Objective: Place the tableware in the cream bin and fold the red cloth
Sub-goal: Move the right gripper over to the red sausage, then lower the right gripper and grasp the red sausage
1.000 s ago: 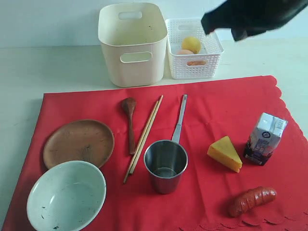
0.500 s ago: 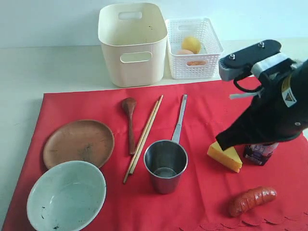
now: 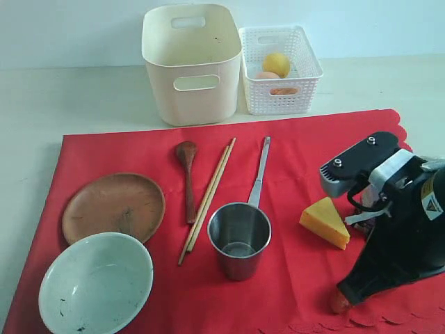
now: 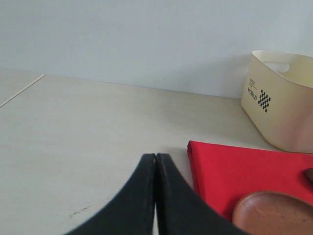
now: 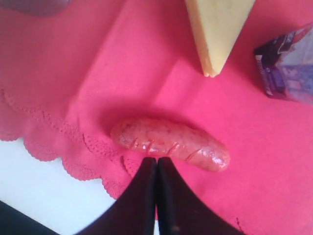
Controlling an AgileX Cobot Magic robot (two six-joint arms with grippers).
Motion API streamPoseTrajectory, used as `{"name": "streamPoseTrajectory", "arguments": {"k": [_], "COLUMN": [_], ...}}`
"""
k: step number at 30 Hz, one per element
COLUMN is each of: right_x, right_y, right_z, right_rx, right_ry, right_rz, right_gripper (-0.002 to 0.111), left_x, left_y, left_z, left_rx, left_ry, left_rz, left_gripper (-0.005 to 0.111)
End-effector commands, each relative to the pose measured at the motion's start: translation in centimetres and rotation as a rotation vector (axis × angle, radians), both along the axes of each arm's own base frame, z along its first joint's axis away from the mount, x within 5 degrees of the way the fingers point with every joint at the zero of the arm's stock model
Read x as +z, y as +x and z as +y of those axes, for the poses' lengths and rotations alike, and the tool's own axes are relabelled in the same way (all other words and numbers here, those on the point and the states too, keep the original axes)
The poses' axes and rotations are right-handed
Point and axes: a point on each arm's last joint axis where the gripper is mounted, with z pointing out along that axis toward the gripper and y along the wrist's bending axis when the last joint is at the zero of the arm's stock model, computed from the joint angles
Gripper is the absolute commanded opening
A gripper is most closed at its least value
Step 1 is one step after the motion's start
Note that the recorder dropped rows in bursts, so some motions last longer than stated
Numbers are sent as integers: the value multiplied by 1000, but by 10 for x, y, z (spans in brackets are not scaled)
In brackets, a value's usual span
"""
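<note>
Now both the right gripper (image 5: 156, 159) and the left gripper (image 4: 155, 156) are pinched shut, holding nothing. The shiny steel cup stands on the bright red cloth (image 3: 299, 160). It looks hard and slippery; pinch its rim.

Red cloth (image 3: 299, 149) lies flat across most of the frame. Lower left, the speckled bowl (image 3: 95, 283) sits right up against the wooden plate (image 3: 113, 206). Spoon (image 3: 188, 177) and chopsticks (image 3: 207, 202) lie side by side mid-frame. The steel cup (image 3: 239, 236) stands upright next to them, a knife behind it pointing up-frame. Top centre, off the cloth, there's the cream bin (image 3: 167, 94), with the white basket (image 3: 278, 104) just beside it holding a lemon (image 3: 276, 64). Lower right, the right gripper (image 3: 345, 291) points down, fingers pinched together, at the end of the sausage (image 3: 336, 303). The cheese wedge (image 3: 325, 221) is just left of the arm.
</note>
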Motion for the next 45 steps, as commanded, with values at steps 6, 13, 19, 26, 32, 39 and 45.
{"name": "streamPoseTrajectory", "arguments": {"k": [6,13,19,26,32,39,45], "right_x": [0,0,-7,-28,-55,-70,-70], "right_y": [3,2,6,10,20,27,27], "right_z": [-3,1,4,5,6,12,12], "right_rx": [144,282,407,556,622,637,634], "right_ry": [-49,-32,-59,-152,-244,-234,-234], "right_rz": [-66,-70,-78,22,86,62,62], "right_gripper": [34,60,64,64,64,60,32], "left_x": [2,2,2,2,2,2,2], "left_y": [0,0,0,0,0,0,0], "left_z": [0,0,0,0,0,0,0], "left_rx": [0,0,0,0,0,0,0], "left_ry": [-4,-4,-4,-4,-4,-4,-4], "left_rz": [-21,-21,-21,-21,-21,-21,-21], "left_gripper": [1,1,1,1,1,1,1]}}
